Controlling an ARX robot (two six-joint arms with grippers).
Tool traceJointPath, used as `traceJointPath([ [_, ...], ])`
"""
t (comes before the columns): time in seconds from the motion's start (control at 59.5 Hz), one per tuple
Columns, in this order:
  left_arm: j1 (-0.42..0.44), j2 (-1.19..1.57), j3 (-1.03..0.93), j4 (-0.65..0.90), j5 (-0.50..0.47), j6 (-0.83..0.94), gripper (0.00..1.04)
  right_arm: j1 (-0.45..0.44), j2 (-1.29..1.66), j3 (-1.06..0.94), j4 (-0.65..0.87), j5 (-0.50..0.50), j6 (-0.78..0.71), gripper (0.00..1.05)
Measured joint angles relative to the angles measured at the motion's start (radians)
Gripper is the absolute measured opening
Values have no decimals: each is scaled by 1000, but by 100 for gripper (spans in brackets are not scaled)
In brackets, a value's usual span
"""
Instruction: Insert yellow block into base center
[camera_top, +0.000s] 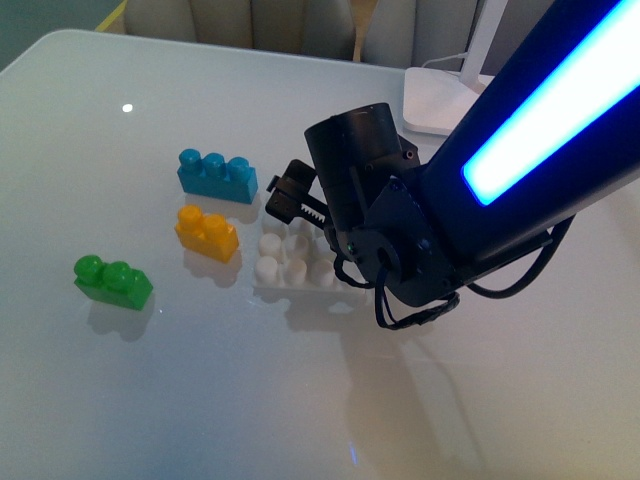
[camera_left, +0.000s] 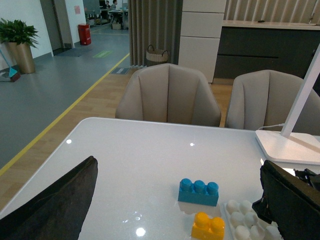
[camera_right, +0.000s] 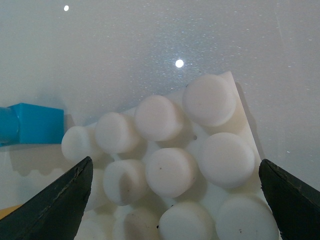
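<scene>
The yellow block stands on the white table, just left of the base, a white studded plate. My right gripper is open and empty, low over the base's far part. In the right wrist view the base's studs fill the space between its open fingers, and a sliver of the yellow block shows at the edge. My left gripper is open and empty; its view shows the yellow block and the base ahead of it. The left arm is not in the front view.
A blue three-stud brick lies behind the yellow block and a green brick to its front left. A white lamp foot stands at the table's far right. Two chairs stand beyond the far edge.
</scene>
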Motion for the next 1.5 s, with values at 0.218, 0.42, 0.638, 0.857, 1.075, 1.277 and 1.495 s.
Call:
traceJointPath([
  [0.218,0,0,0,0,0,0,97,11,17,20,-3,-5,-1,96],
  [0.42,0,0,0,0,0,0,97,13,25,20,19,-11,-6,96],
  [0.638,0,0,0,0,0,0,97,12,6,-33,85,-23,-15,96],
  [0.857,0,0,0,0,0,0,97,3,-47,-160,151,-66,-21,96],
  [1.075,0,0,0,0,0,0,97,-7,-112,-277,191,-80,-15,96],
  [1.277,0,0,0,0,0,0,97,-37,-198,-386,244,-104,-21,96],
  [1.495,0,0,0,0,0,0,97,-126,-400,-528,324,-147,-78,96],
])
